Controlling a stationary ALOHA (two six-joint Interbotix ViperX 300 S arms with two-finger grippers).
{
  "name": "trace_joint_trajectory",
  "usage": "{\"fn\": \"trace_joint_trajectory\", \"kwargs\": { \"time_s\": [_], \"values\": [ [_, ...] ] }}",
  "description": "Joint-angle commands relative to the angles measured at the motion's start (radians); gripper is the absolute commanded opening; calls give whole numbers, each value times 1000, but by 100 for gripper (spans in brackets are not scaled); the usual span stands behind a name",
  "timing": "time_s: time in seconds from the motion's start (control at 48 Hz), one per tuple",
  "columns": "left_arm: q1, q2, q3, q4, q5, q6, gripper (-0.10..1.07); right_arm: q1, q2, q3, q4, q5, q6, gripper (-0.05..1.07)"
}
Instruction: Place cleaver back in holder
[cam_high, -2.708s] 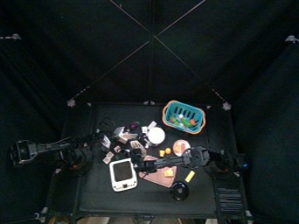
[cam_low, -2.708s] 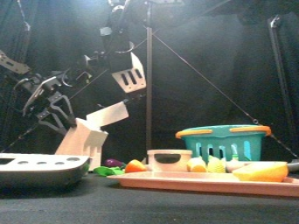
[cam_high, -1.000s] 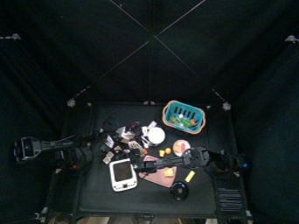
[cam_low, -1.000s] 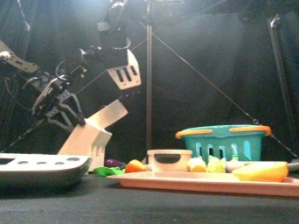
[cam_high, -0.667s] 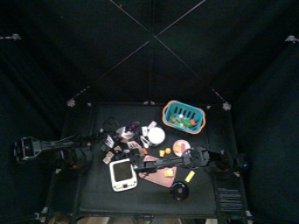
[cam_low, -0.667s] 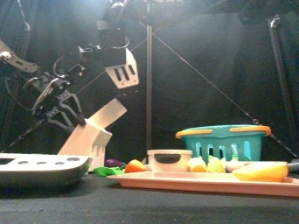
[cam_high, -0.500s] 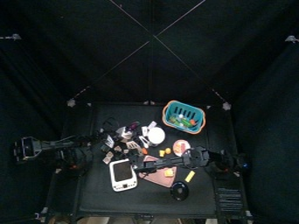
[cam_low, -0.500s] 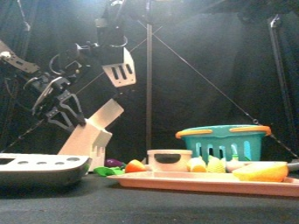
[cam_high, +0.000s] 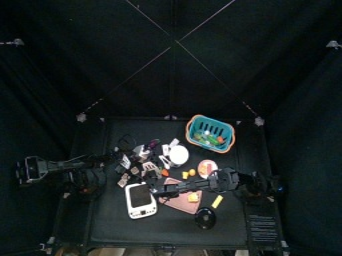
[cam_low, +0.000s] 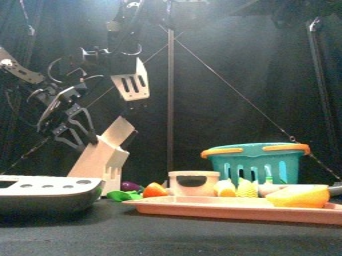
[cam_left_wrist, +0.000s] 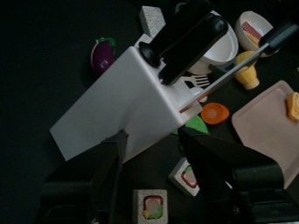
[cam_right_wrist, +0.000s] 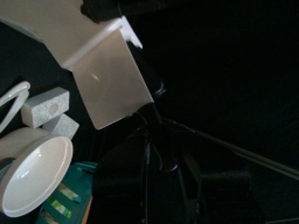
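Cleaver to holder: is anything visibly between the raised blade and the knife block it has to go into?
Nothing visible. In the front view the cleaver hangs in the right gripper, its blade already at the tilted holder's slot. The left gripper is open at the holder's side, clear of its slotted top end.

1. The left gripper (cam_left_wrist: 158, 156) has its two black jaws spread, both along one long side of a pale knife block (cam_left_wrist: 135, 105).
2. The block lies slanted in front of the jaw tips, and whether they press on it cannot be told.
3. Black knife handles (cam_left_wrist: 193, 39) stick out of the block's far end, away from the gripper.
4. A white bowl (cam_left_wrist: 233, 44) sits past the handles.
5. A purple eggplant (cam_left_wrist: 101, 54) lies beyond the block on the dark table (cam_left_wrist: 35, 52).
6. A small orange piece (cam_left_wrist: 214, 112) and a pale cutting board (cam_left_wrist: 271, 115) lie beside the block.
7. Two small foam blocks (cam_left_wrist: 153, 206) lie near the jaws.
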Motion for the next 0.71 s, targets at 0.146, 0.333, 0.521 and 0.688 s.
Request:
{"fn": "trace_joint_trajectory", "kwargs": {
  "time_s": [0.146, 0.333, 0.521, 0.688],
  "values": [
    [-6, 2, -20, 0, -3, -2, 87, 2, -32, -34, -9, -18, 26, 67],
    [-5, 2, -17, 0, -3, -2, 87, 2, -35, -34, -8, -20, 32, 81],
    [-3, -6, -14, 0, -3, -2, 87, 9, -46, -34, -11, -35, 38, 88],
    [5, -20, -6, 0, -3, 0, 87, 9, -71, -32, -5, -28, 54, 88]
  ]
}}
